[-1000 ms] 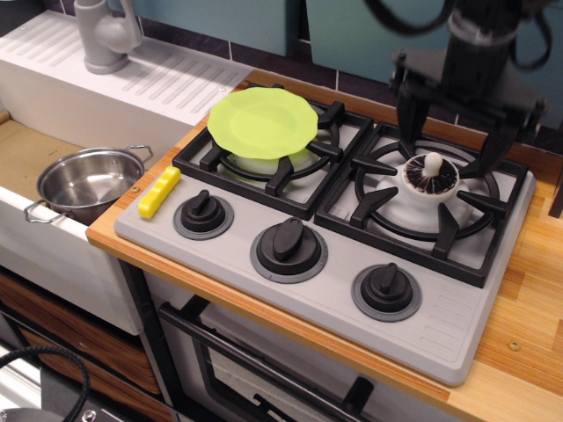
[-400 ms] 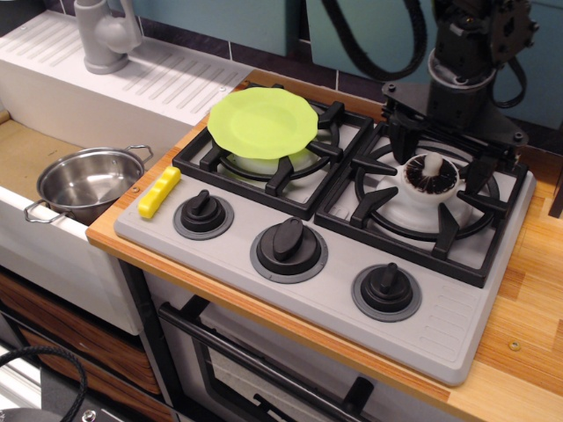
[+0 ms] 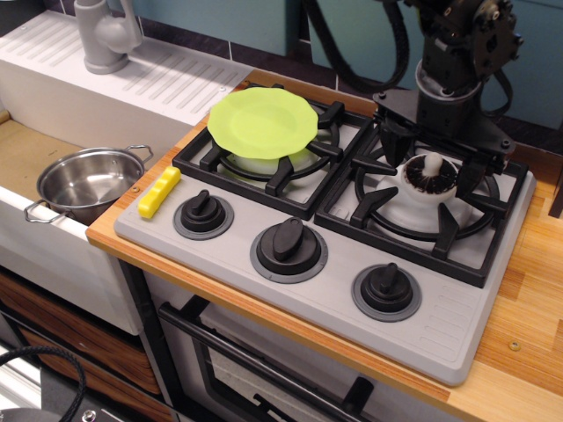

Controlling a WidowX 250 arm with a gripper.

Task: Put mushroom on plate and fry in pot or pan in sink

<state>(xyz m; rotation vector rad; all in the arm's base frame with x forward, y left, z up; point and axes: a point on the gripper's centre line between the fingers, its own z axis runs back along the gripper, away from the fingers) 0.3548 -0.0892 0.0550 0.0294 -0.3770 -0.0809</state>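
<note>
The mushroom (image 3: 430,176) sits gills-up on the right burner cap, its white stem pointing up. My black gripper (image 3: 433,156) hangs just behind and over it, open, with one finger on each side of the mushroom and not touching it. The lime-green plate (image 3: 261,122) rests on the left burner grate. The yellow fry (image 3: 159,191) lies on the stove's front left corner. The steel pot (image 3: 88,183) stands in the sink (image 3: 26,154) to the left.
Three black knobs (image 3: 288,240) line the stove's front. A grey faucet (image 3: 104,35) and ribbed drainboard (image 3: 167,79) lie behind the sink. Wooden counter (image 3: 537,290) runs along the right.
The gripper has come down and slightly left, from above the right burner to straddling the mushroom. Nothing else moved.
</note>
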